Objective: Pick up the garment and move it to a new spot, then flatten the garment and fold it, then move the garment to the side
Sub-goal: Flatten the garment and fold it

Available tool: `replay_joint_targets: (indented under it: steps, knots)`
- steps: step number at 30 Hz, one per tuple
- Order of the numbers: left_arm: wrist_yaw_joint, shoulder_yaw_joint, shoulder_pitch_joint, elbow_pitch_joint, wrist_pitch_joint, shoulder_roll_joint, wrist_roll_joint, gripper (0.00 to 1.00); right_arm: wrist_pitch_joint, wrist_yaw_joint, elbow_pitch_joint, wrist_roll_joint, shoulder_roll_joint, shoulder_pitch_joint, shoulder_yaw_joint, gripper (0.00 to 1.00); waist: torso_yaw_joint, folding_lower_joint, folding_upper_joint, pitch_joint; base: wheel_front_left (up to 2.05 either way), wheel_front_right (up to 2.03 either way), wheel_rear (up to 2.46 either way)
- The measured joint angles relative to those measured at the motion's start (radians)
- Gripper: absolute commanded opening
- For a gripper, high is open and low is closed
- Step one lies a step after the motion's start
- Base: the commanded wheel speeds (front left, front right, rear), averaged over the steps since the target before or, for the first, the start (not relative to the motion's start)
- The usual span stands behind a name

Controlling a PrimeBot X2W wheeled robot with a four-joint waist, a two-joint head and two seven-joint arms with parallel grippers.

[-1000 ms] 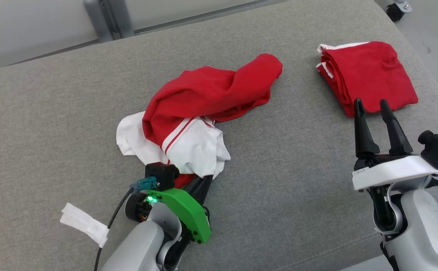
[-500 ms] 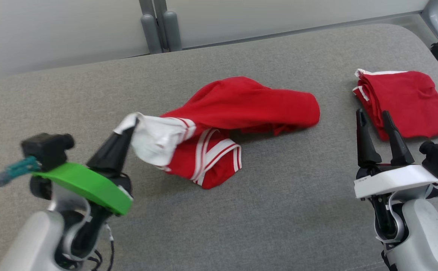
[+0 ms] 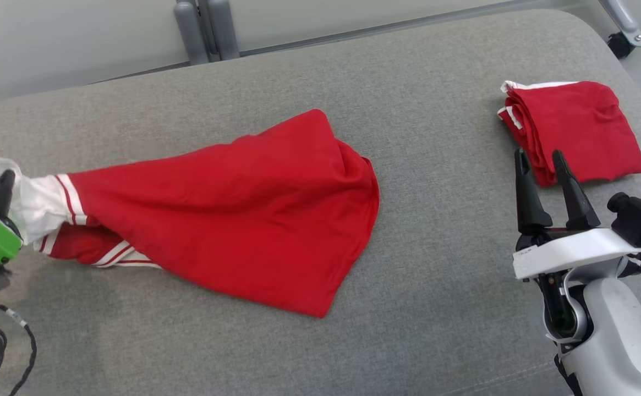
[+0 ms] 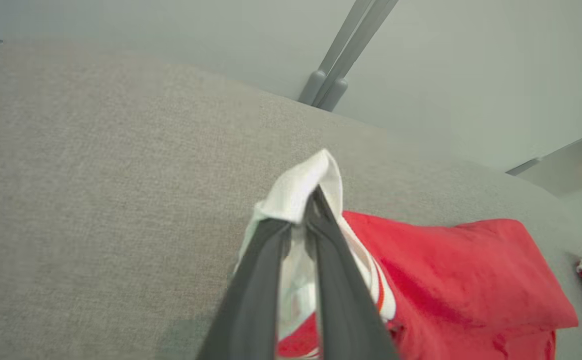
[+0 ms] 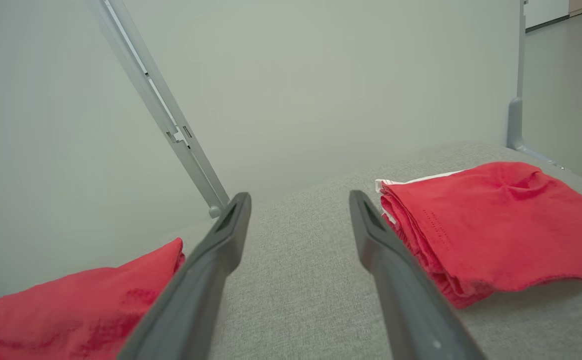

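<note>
At far left, left gripper (image 3: 2,184) clamped tight on white end of garment (image 3: 232,220). Garment stretched from that pinch across middle of cushion (image 3: 452,258); red body lies on it, rumpled, far edge bunched. Right gripper (image 3: 539,158) fingers apart, empty, poised just beside folded pile (image 3: 579,126), well apart from garment.

Step, I'd say: flattening garment, still under way.

Next move calls for right gripper to reach opposite edge and pinch it, then both pull apart to smooth wrinkles before folding.
</note>
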Motion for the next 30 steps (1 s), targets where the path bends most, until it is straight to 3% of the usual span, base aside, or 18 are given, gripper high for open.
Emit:
replay_joint_targets:
  steps: [6, 13, 17, 24, 27, 30]
  knots:
    - [-0.073, -0.044, -0.020, 0.141, -0.046, 0.007, 0.048, 1.00, 0.000, 0.000, 0.029, 0.003, -0.010, 0.000, 0.029, 1.00, -0.027, 0.0000, 0.0000, 0.005, 0.00, 0.00, 0.00]
    - [-0.098, -0.065, 0.023, 0.027, -0.185, 0.023, 0.109, 1.00, 0.000, 0.000, -0.002, 0.020, -0.029, 0.024, 0.100, 1.00, 0.008, 0.0000, 0.0000, -0.028, 0.00, 0.00, 0.00]
    - [-0.058, -0.052, 0.110, -0.088, -0.292, 0.009, 0.156, 1.00, 0.000, 0.000, -0.001, 0.025, -0.050, 0.040, 0.138, 1.00, 0.042, 0.0000, 0.0000, -0.046, 0.00, 0.00, 0.00]
    - [0.081, -0.061, 0.294, -0.303, -0.469, -0.072, 0.255, 1.00, 0.000, 0.000, 0.006, 0.027, -0.077, 0.048, 0.223, 1.00, 0.102, 0.0000, 0.0000, -0.069, 0.00, 0.00, 0.00]
    - [0.132, -0.080, 0.377, -0.365, -0.512, -0.101, 0.305, 1.00, 0.013, 0.000, 0.018, 0.028, -0.094, 0.049, 0.304, 1.00, 0.118, 0.0000, 0.0000, -0.083, 0.00, 0.00, 0.00]
    - [0.153, -0.084, 0.423, -0.399, -0.534, -0.138, 0.309, 1.00, 0.039, 0.000, 0.027, 0.020, -0.117, 0.051, 0.399, 1.00, 0.135, 0.0000, 0.0000, -0.092, 0.00, 0.00, 0.00]
